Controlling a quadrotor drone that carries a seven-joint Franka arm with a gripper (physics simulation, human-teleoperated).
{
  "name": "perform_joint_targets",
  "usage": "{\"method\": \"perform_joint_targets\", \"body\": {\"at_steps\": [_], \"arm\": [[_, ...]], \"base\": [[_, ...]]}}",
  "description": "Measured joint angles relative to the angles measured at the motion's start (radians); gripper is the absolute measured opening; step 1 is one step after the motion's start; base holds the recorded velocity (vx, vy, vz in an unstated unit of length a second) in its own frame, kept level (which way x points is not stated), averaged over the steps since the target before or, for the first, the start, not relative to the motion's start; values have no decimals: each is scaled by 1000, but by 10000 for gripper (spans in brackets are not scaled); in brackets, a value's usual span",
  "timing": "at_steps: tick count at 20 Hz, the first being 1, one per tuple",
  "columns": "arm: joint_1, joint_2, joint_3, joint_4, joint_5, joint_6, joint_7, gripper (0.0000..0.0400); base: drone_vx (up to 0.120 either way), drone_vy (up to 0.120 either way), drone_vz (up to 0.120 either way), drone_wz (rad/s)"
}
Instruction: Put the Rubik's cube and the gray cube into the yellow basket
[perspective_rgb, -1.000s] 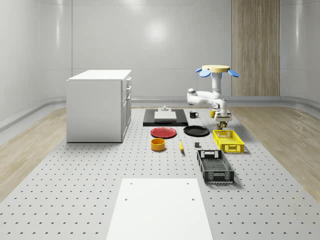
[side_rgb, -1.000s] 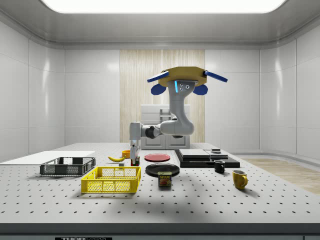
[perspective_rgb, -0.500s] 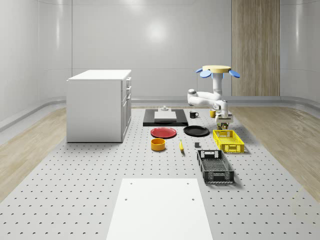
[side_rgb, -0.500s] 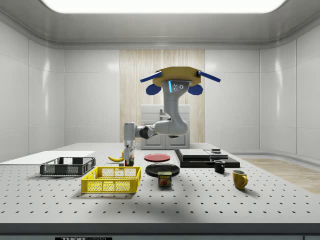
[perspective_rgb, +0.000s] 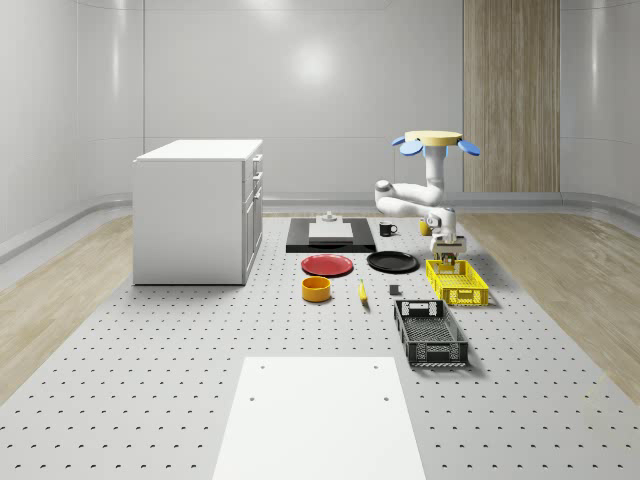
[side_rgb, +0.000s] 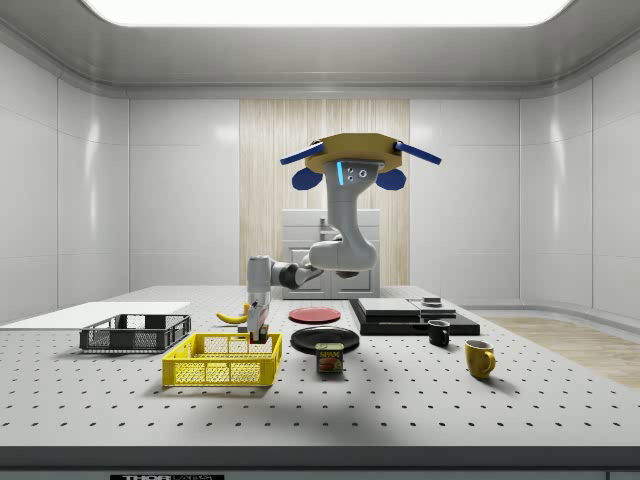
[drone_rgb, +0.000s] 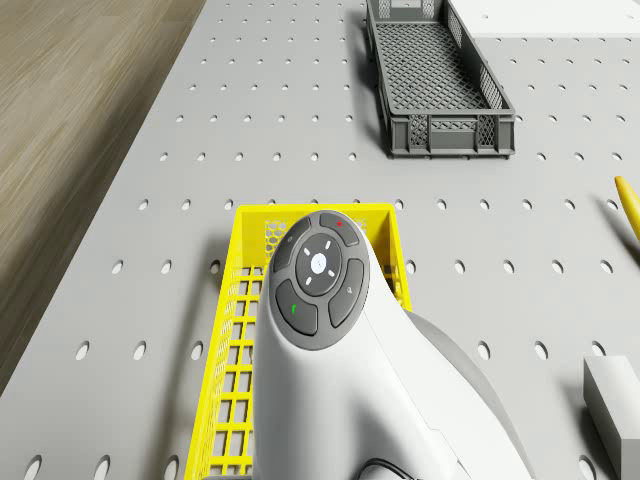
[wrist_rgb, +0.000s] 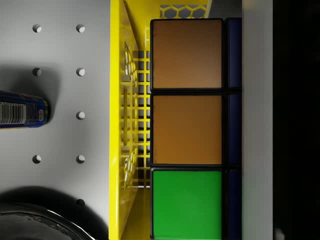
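My drone (perspective_rgb: 435, 140) hovers above the far end of the yellow basket (perspective_rgb: 457, 283), with the arm bent down in front of it. The gripper (perspective_rgb: 447, 257) is shut on the Rubik's cube (wrist_rgb: 187, 127), whose orange and green tiles face the wrist camera. In the side view the gripper (side_rgb: 258, 335) reaches down to the rim of the yellow basket (side_rgb: 222, 360) at its right end. The wrist view looks down the cube onto the basket's mesh wall (wrist_rgb: 125, 150). The gray cube (perspective_rgb: 395, 291) lies on the table between basket and banana, also seen as a gray cube (drone_rgb: 612, 400).
A black crate (perspective_rgb: 430, 332) sits just beyond the basket's near end. A banana (perspective_rgb: 362, 291), orange bowl (perspective_rgb: 316, 289), red plate (perspective_rgb: 327, 265) and black plate (perspective_rgb: 392, 262) lie to the whole-scene view's left. A spam can (side_rgb: 330, 358) stands beside the basket.
The drone shifted toward the side view's left, then the arm lowered the gripper with the Rubik's cube down to the basket's rim.
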Motion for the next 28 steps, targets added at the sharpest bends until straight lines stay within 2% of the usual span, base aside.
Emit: {"method": "perform_joint_targets", "body": {"at_steps": [8,16,17,21,25,28], "arm": [[-27,11,-124,43,-118,41,1,325],[-48,35,-214,85,-207,65,-1,325],[-49,38,-221,88,-214,66,-2,336],[-44,47,-224,89,-220,59,-6,377],[-29,50,-191,69,-191,36,-10,391],[-16,51,-155,51,-159,15,-12,396]], "base": [[0,0,0,0],[0,0,0,0],[0,0,0,0],[0,0,0,0],[0,0,10,0],[0,0,120,0]]}}
